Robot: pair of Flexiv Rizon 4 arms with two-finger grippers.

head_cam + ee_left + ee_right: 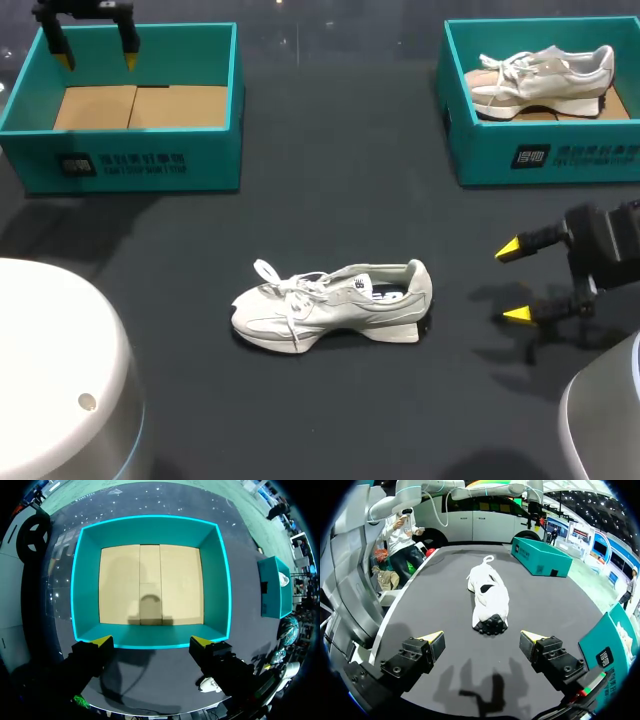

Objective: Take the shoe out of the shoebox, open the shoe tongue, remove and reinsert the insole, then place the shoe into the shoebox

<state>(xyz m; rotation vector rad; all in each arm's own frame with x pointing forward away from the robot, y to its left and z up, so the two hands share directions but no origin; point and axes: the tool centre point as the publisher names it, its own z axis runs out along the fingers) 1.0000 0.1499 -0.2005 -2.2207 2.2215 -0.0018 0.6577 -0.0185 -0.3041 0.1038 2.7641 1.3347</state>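
On the dark surface (330, 190), near the middle, the shoe (335, 305) lies with its toe to the left and its heel toward my right gripper (515, 283). That gripper hangs spread to the shoe's right, not touching it. My left gripper (97, 58), also spread, hovers over the far-left shoebox (120, 165).
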